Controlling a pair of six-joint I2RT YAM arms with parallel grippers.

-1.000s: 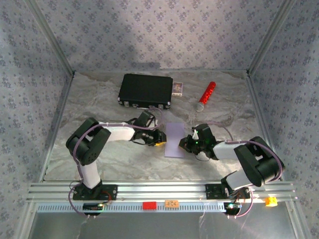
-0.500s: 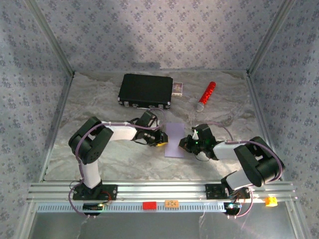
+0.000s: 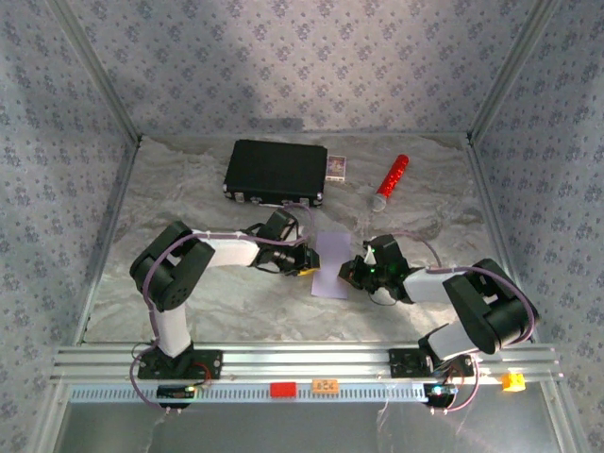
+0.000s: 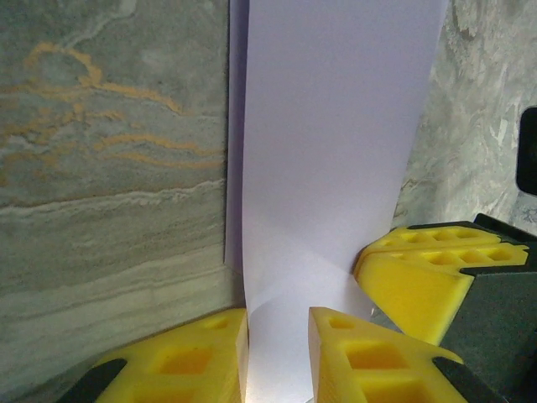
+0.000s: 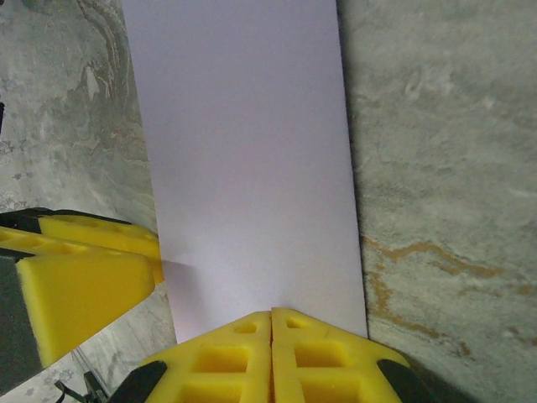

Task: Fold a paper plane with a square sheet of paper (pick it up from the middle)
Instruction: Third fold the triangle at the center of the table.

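1. The square sheet of paper point(image 3: 329, 265) lies flat on the marbled grey worktop point(image 3: 189, 208), near the middle and between the two arms. From above it shows as a narrow pale lilac strip.
2. The left gripper point(image 4: 278, 326) sits at the sheet's left edge. Its yellow fingers point(image 4: 201, 353) stand a narrow gap apart, and the paper fills that gap. A soft crease runs up from there.
3. I cannot tell from the frames whether those fingers actually press the paper.
4. The right gripper point(image 5: 271, 319) is at the sheet's opposite edge. Its two yellow fingers are pressed fully together, and the paper's edge runs in under their tips. Whether the edge is pinched between them is not clear.
5. The two grippers face each other across the strip, with their tips near one another.
6. At the back of the worktop lies a black case point(image 3: 276, 173), with a small card box point(image 3: 337, 167) just beside its right end. A red-and-silver cylinder point(image 3: 391, 181) lies further right, well apart from the paper.
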